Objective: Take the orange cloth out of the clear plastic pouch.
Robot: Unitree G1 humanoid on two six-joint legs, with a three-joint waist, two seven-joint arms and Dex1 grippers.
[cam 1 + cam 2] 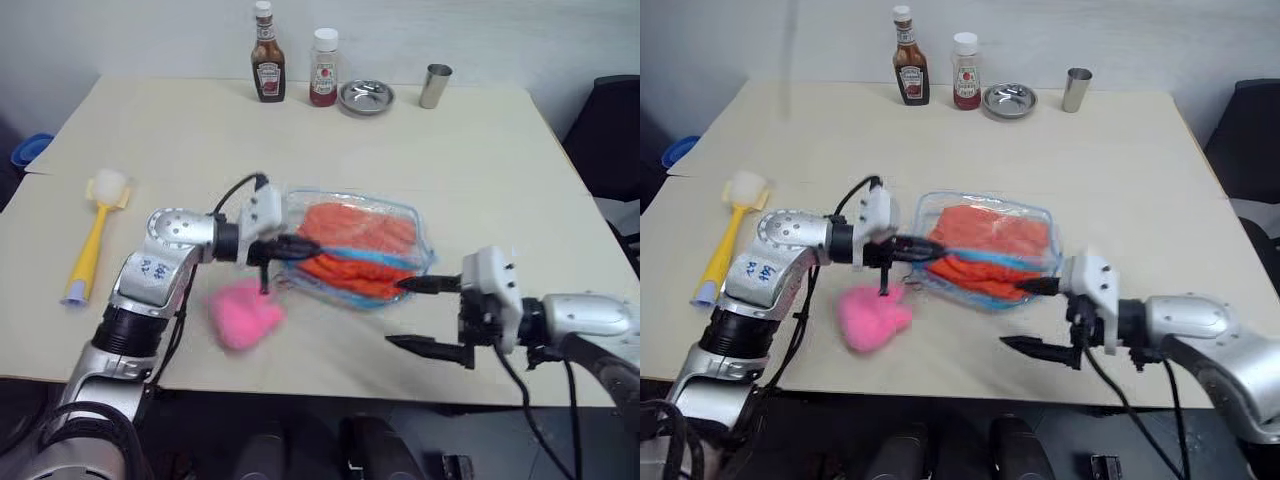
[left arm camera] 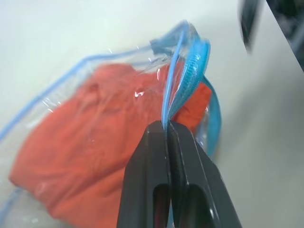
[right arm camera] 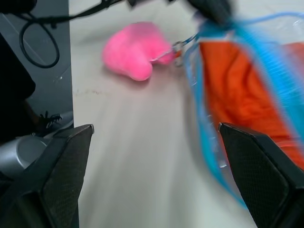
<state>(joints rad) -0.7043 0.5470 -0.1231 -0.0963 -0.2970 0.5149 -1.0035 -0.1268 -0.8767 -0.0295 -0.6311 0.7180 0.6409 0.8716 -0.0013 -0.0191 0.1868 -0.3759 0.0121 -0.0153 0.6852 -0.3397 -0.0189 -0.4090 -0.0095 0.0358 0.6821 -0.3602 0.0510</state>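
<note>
Far edge of table (image 1: 480,150), 12 o'clock: two ketchup bottles (image 1: 268,55), small metal dish (image 1: 366,96), steel cup (image 1: 435,85). Yellow brush (image 1: 95,235) at 9. Pink plush (image 1: 245,312) just by pouch's near-left corner. Clear plastic pouch (image 1: 400,215) mid-table w/ orange cloth (image 1: 360,230) inside. Left gripper (image 2: 167,137) pinched on pouch's blue zip edge; right gripper (image 1: 425,315) spread wide at 4, empty, upper finger at pouch's right edge

orange cloth (image 1: 355,240) in clear plastic pouch (image 1: 400,215) with light blue edging; pink plush (image 1: 245,313); yellow brush (image 1: 92,245)
</note>
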